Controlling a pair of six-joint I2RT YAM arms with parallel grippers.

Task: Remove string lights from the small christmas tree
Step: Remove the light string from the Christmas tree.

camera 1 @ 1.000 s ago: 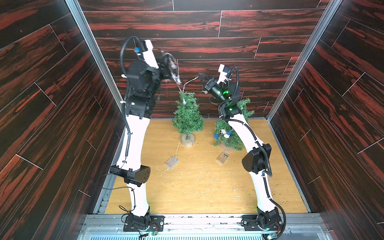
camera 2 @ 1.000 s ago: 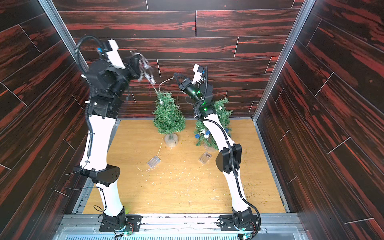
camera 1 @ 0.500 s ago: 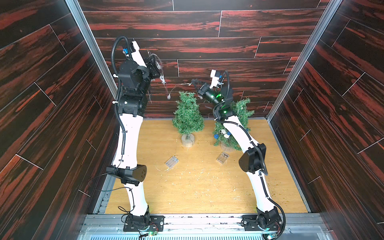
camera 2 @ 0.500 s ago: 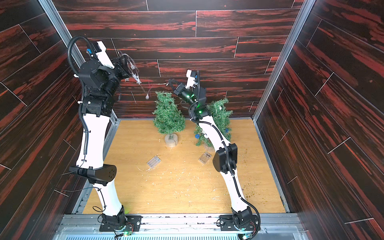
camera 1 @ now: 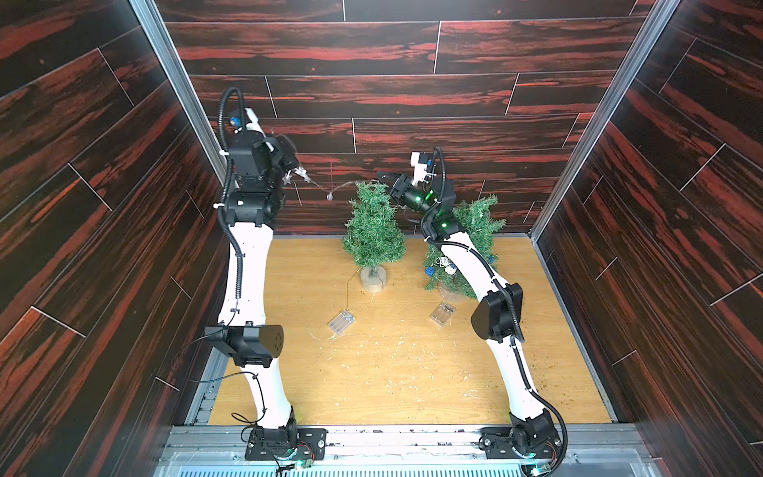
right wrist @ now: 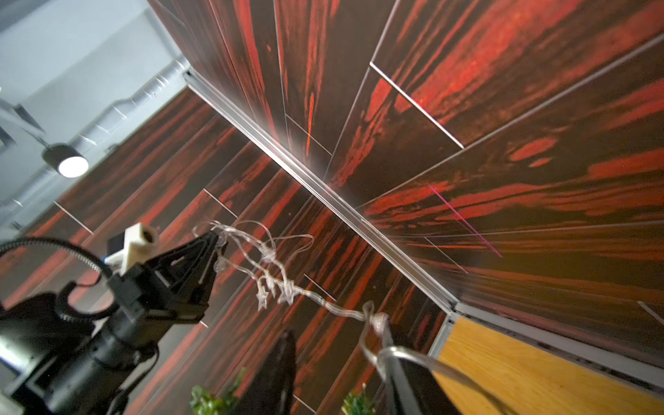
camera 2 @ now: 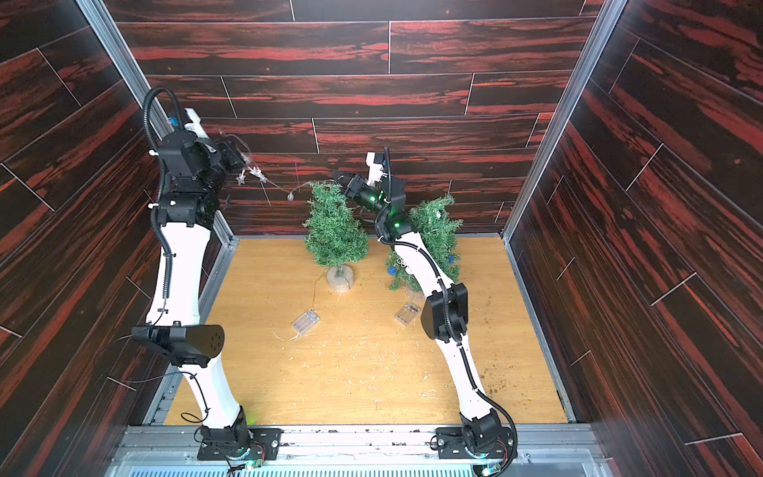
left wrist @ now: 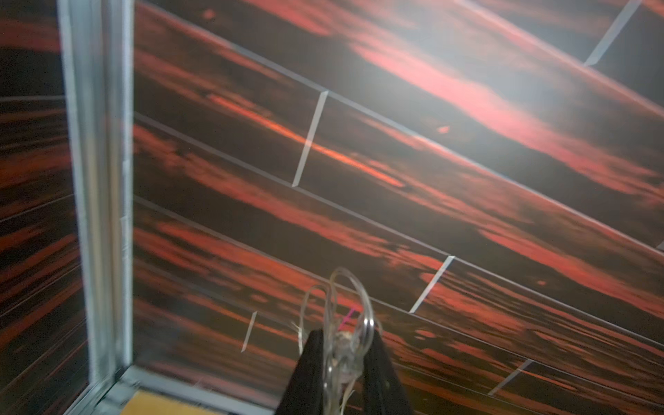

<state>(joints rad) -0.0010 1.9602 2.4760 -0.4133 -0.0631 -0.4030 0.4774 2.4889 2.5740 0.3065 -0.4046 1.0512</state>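
Left arm (camera 1: 249,264) and right arm (camera 1: 475,264): white rounded links, black joint housings, a black ribbed hose (camera 1: 225,115) looping to a white camera block (camera 1: 419,165) at each wrist, thin black cable tied along the links. Green lamps (camera 1: 425,199) glow on the right arm's far joints. Left gripper (left wrist: 345,334) and right gripper (right wrist: 336,328) have plain black tapered fingers; black base plates (camera 1: 285,440) show silver screws.

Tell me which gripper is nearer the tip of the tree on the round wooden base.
Right. The right gripper sits right by the tip of the tree, jaws apart. The left gripper is raised off to the side near the back wall, clamped on the star strand.
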